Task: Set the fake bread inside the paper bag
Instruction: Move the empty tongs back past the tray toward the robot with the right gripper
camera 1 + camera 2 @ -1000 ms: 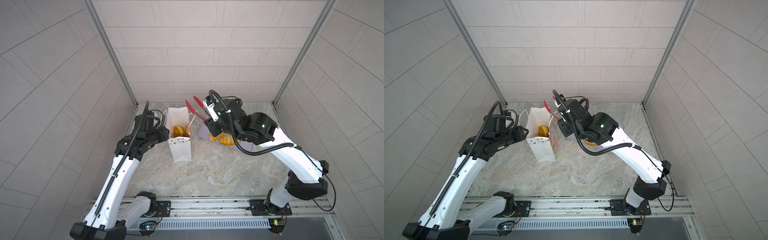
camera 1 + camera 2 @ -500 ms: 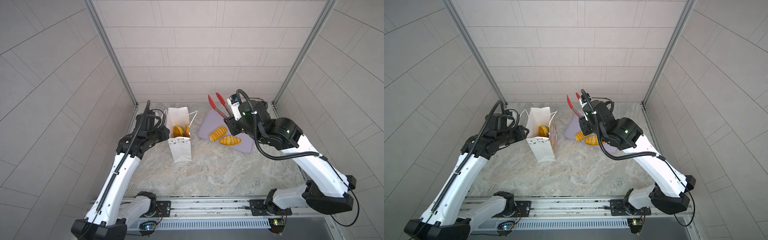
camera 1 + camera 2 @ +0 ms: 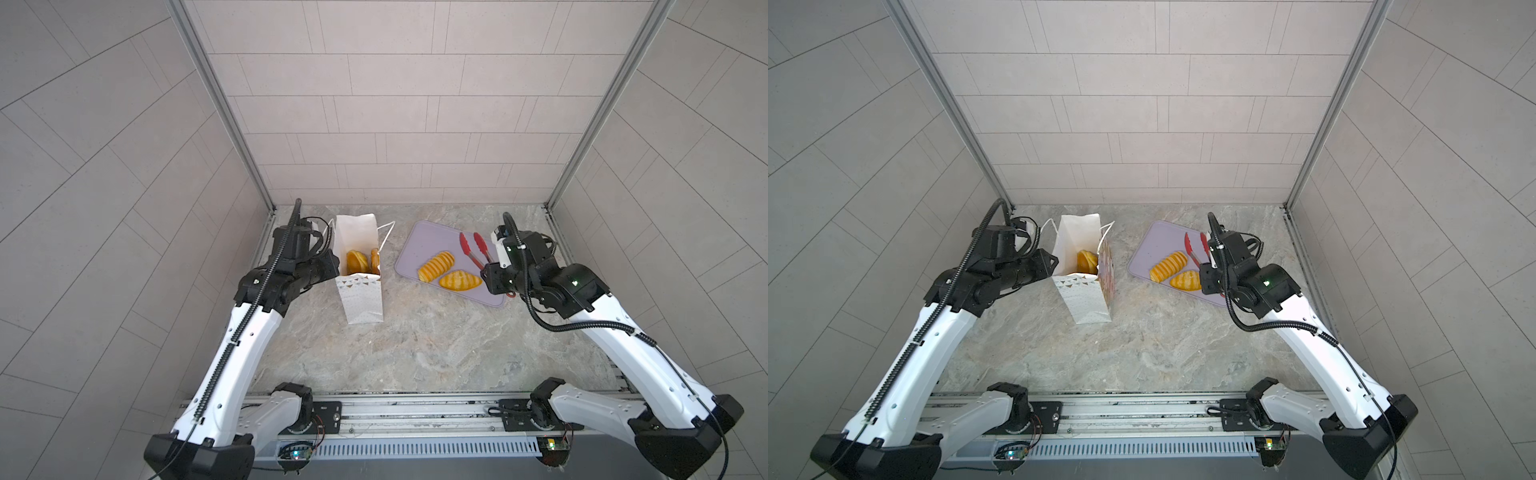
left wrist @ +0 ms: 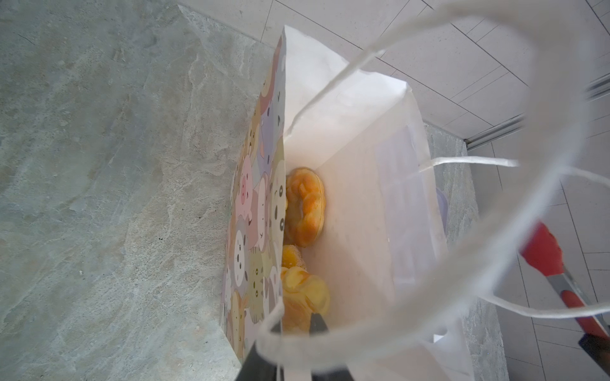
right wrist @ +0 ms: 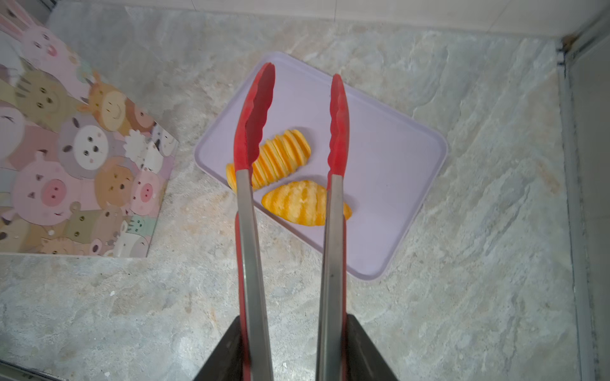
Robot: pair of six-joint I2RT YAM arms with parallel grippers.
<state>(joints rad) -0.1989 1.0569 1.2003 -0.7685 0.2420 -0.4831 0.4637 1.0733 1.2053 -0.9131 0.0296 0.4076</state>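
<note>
Two striped pieces of the fake bread lie side by side on the lilac tray. More pieces sit at the bottom of the paper bag, and one of them is a ring-shaped piece. The bag stands upright and open on the counter, near the tray but not touching it. My right gripper is squeezed onto the metal handles of the tongs and holds them over the tray. The red tips of the tongs are spread apart with nothing between them, and I cannot tell if they touch the bread. My left gripper is at the top edge of the bag, with one finger inside and one outside. The gap between them is small, but I cannot tell if they are pinching the paper.
</note>
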